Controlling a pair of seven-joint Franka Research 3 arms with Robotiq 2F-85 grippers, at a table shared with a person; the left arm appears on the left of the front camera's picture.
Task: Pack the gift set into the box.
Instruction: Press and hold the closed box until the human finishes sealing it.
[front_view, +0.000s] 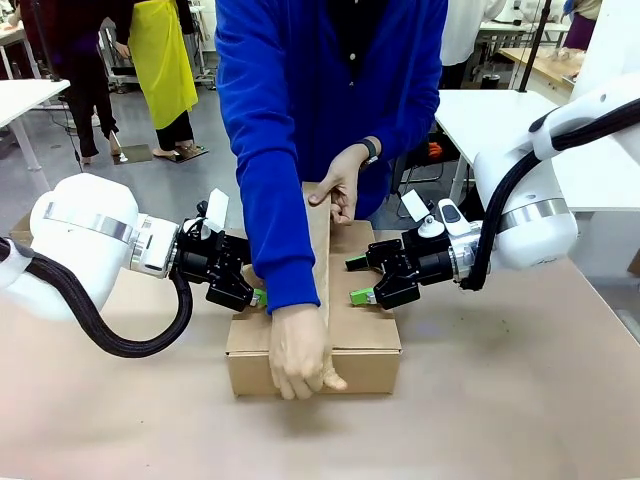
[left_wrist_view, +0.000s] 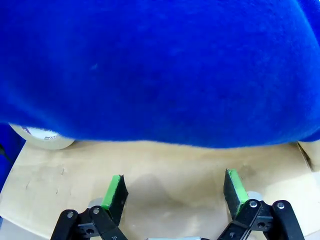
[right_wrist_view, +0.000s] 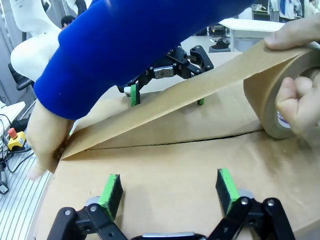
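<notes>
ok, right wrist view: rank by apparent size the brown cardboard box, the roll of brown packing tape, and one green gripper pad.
1. Brown cardboard box, largest.
2. Roll of brown packing tape, held in the person's hand.
3. Green gripper pad, smallest, though it is nearest the camera.

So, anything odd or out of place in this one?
Nothing stands out. The box is closed, both open grippers rest on its flaps, and the person's hands run brown tape straight along the seam.
</notes>
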